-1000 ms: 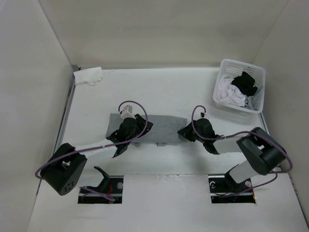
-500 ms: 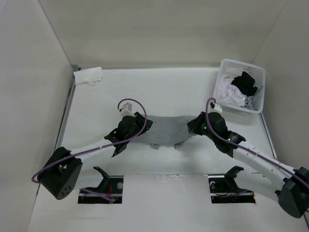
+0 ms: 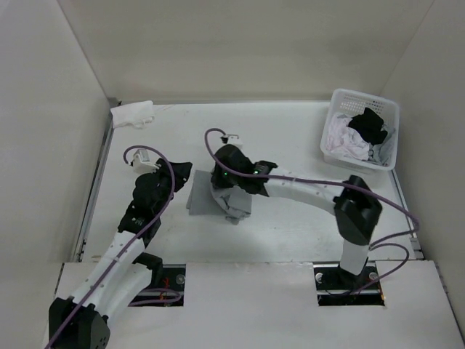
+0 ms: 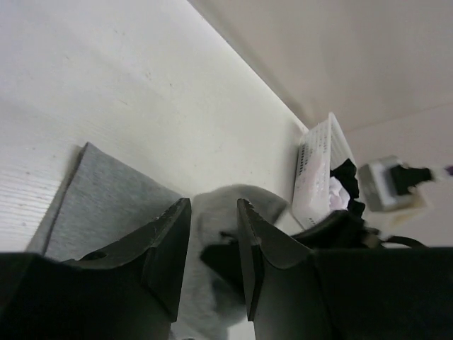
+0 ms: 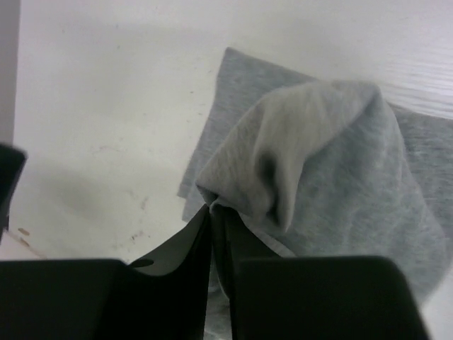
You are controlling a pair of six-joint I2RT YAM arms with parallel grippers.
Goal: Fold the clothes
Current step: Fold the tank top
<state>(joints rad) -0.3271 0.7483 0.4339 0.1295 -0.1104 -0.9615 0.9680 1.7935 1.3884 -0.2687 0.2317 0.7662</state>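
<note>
Now, table point(image 3: 290, 138): carries grey top point(image 3: 200, 196), just 9 o'clock of centre.
grey top: 3 o'clock edge newly carried across toward 9 o'clock; halving fold judged nearly laid.
right pincer point(image 5: 211, 212): clamped on that edge.
left pincer point(image 4: 212, 212): apart, empty, withdrawn to 9 o'clock.

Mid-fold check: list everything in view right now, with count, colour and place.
grey garment: one, medium grey, table centre, partly folded over itself
white clothes: a crumpled heap, count unclear, white, in the basket
black clothes: at least one, black, on top of the heap in the basket
white cloth: one, white, far left corner
white basket: one, white lattice, far right corner
table: one, white
left gripper: black, jaws open and empty, by the garment's left edge
right gripper: black, jaws shut on a raised fold of the grey garment
</note>
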